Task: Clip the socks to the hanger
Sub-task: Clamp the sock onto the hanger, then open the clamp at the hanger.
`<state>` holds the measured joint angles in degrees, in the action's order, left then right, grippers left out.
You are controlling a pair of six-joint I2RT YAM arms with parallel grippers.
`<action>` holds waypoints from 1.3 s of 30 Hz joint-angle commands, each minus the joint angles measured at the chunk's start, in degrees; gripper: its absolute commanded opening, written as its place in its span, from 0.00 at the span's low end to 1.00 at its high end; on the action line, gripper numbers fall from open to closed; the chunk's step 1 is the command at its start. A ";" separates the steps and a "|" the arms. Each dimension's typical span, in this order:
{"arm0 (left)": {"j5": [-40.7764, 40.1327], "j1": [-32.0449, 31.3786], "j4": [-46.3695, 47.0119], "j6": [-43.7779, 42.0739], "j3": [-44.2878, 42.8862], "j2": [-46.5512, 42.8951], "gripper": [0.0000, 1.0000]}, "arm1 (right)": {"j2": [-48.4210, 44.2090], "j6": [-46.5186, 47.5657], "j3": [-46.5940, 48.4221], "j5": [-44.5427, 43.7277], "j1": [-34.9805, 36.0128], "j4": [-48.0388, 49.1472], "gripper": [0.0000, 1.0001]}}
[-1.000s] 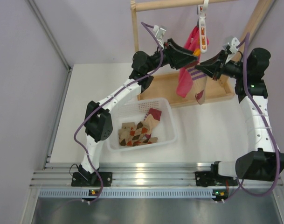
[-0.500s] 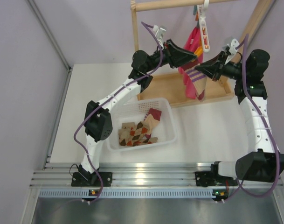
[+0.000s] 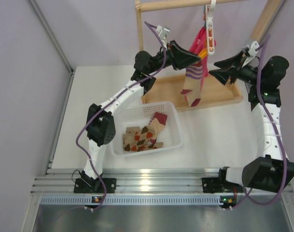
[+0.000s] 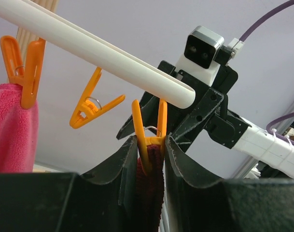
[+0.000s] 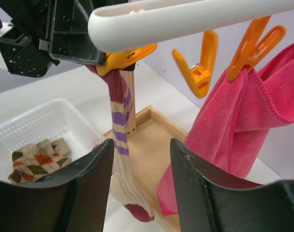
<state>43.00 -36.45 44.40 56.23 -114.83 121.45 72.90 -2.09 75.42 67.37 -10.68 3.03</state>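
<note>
The slim white plastic bar hanger [image 4: 89, 46] hangs free from the tall wooden rack [image 3: 171, 5], so any tug may swing it. The beige sock with purple stripes and maroon toe [image 3: 192, 79] dangles from an orange plastic clip [image 5: 125, 57] at the bar's end. Only its maroon cuff looks bitten. The left gripper [image 4: 150, 154] is narrowed around that clip's lower end, seemingly touching both sides. If its fingers drag on the cuff when they pull away, the sock may slip out and drop onto the rack's wooden tray base [image 3: 219, 94]. The right gripper [image 5: 142, 145] is spread wide and empty, just beside the bar, and could knock it.

A pink towel [image 5: 243, 111] weights the hanger farther along the bar.

The white bench [image 3: 209, 140] carries a white mesh basket [image 3: 173, 140] of argyle socks [image 3: 144, 135] toward its near edge, with the rack at the far edge. Plain lilac-grey walls enclose it.
</note>
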 commanded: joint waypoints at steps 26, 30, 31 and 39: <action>3.49 0.85 2.79 1.25 2.32 -4.38 0.00 | 15.60 -0.91 16.42 1.71 4.35 24.49 0.73; 3.93 0.94 3.15 1.34 2.68 -4.73 0.00 | 17.27 -0.37 18.62 2.67 4.96 21.68 0.72; 4.02 0.94 3.32 1.60 2.85 -4.82 0.00 | 17.45 -0.03 18.97 3.02 4.96 20.28 0.71; 4.28 1.47 3.32 1.69 3.03 -4.82 0.00 | 18.41 4.90 20.65 3.29 4.96 12.53 0.65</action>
<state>45.65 -35.29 44.58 57.36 -111.72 120.44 91.24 -0.73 93.14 69.10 -6.37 18.22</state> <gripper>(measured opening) 0.305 0.657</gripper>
